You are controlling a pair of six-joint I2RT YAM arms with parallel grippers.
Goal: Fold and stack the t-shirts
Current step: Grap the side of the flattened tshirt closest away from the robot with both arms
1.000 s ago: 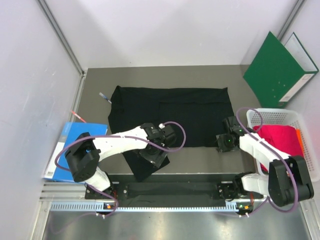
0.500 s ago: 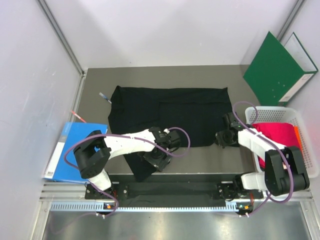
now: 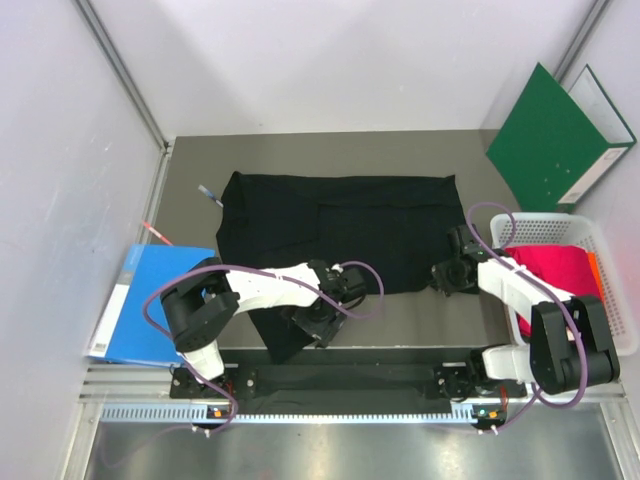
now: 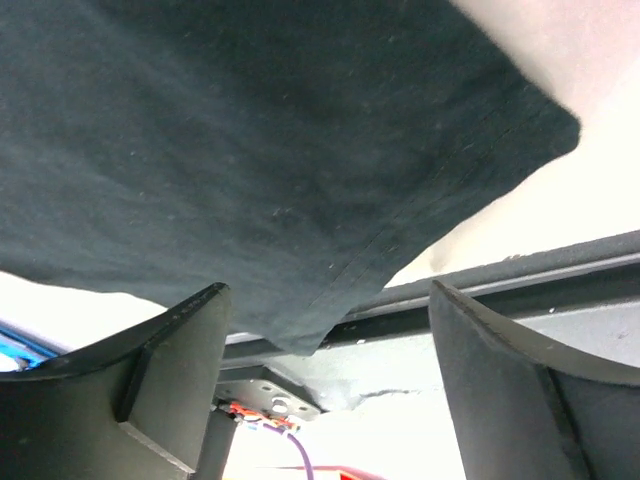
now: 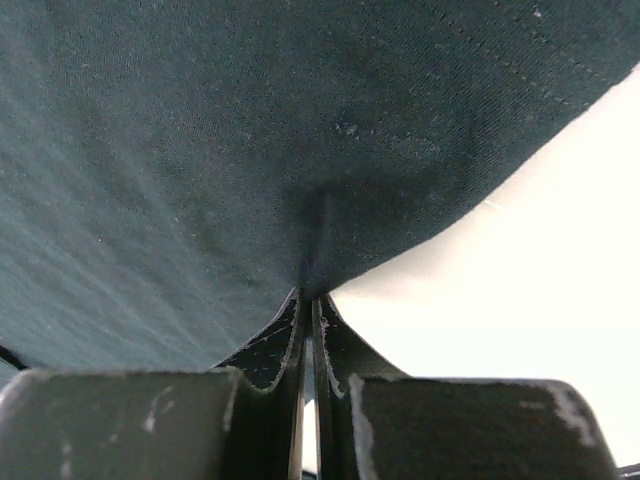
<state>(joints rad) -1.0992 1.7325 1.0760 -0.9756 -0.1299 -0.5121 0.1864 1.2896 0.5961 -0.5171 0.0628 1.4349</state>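
Note:
A black t-shirt (image 3: 340,228) lies spread flat on the grey table, one sleeve (image 3: 285,335) trailing toward the near edge. My left gripper (image 3: 318,318) hovers open at that sleeve. In the left wrist view the sleeve's hem (image 4: 300,330) hangs just beyond the open left gripper (image 4: 328,300), with nothing between the fingers. My right gripper (image 3: 447,274) sits at the shirt's near right corner, shut on the black cloth (image 5: 300,150). The right wrist view shows the right gripper (image 5: 310,292) pinching the edge into a small pucker. A magenta-red t-shirt (image 3: 556,270) lies in the basket.
A white basket (image 3: 612,243) stands at the right edge, with a green folder (image 3: 555,140) leaning behind it. A blue folder (image 3: 150,300) lies at the left. Two pens (image 3: 210,193) (image 3: 155,233) lie left of the shirt. A metal rail (image 3: 340,378) runs along the near edge.
My right gripper has closed on the black shirt's near right corner. The left gripper slid a little right along the sleeve, still open.

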